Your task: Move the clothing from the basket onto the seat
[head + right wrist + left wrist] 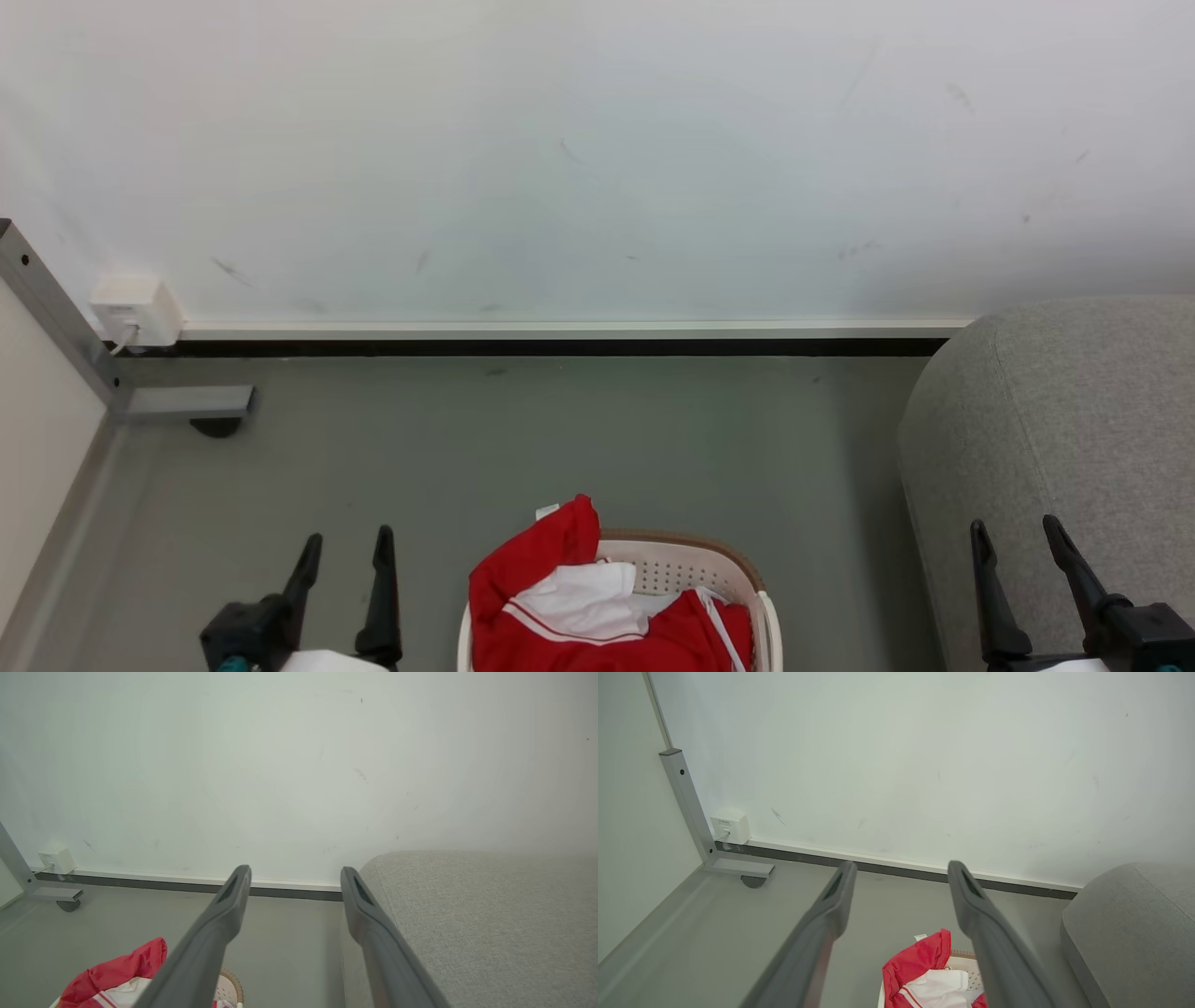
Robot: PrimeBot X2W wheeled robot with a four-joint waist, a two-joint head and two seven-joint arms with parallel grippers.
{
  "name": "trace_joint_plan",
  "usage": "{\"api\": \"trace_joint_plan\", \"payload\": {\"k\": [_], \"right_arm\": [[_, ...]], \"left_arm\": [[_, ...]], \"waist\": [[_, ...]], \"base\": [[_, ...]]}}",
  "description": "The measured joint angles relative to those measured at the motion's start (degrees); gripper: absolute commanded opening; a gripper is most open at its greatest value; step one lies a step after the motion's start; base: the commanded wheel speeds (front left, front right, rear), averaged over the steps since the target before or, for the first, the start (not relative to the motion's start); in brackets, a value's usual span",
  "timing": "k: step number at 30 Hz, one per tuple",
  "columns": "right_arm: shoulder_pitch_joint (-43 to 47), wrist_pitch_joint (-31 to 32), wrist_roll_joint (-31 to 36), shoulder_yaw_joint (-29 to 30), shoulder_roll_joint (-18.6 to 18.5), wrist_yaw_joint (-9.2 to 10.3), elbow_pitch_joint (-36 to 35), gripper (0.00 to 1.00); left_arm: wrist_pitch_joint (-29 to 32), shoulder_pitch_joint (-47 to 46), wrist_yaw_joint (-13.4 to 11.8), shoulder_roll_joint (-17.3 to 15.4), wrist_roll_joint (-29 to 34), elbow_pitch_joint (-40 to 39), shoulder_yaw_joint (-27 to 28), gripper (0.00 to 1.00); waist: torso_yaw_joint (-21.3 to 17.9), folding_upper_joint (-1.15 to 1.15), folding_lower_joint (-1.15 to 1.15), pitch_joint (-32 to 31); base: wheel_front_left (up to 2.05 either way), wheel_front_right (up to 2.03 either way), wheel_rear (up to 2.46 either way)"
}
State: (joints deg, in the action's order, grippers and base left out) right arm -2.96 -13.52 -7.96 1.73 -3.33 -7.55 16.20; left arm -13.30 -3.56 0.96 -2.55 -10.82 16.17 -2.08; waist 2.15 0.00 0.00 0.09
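Observation:
The clothing (560,597), bright red with white panels and thin white stripes, is heaped in the basket (691,560), a white perforated tub with a brown rim, at the bottom centre of the head view. It also shows as the clothing (920,966) and the clothing (117,970) in the wrist views. The seat (1074,439), light grey fabric, stands to the right of the basket. My left gripper (345,546) hangs open left of the basket, nothing between its fingers. My right gripper (1018,532) is open in front of the seat, holding nothing.
A white wall runs across the back, with a dark baseboard strip at the floor. A grey metal frame leg with a caster (187,403) and a white wall box (135,308) sit at the left. Grey floor lies between basket and wall.

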Motion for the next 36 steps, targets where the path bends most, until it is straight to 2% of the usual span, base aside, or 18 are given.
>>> {"api": "trace_joint_plan", "payload": {"k": [14, 26, 36], "right_arm": [[0.2, -1.3, 0.7, -0.8, 0.2, 0.0, 2.3, 1.0], [0.1, -1.6, -0.7, -1.1, 0.3, 0.0, 2.9, 1.0], [-1.2, -1.6, -1.6, -2.2, 0.3, 0.0, 2.4, 1.0]], "left_arm": [[-1.5, 0.0, 0.1, -0.1, 3.8, 2.2, 0.0, 1.0], [-1.8, 0.0, 0.2, -0.1, 3.7, 2.9, -0.2, 1.0], [-1.8, -0.8, 0.9, -0.1, 3.3, 4.1, -1.4, 1.0]], "waist": [[0.2, 0.0, 0.0, -0.4], [-0.2, 0.0, 0.0, -0.2], [-2.2, 0.0, 0.0, 1.9]], "base": [[0.0, 0.0, 0.0], [0.0, 0.0, 0.0], [0.0, 0.0, 0.0]]}}
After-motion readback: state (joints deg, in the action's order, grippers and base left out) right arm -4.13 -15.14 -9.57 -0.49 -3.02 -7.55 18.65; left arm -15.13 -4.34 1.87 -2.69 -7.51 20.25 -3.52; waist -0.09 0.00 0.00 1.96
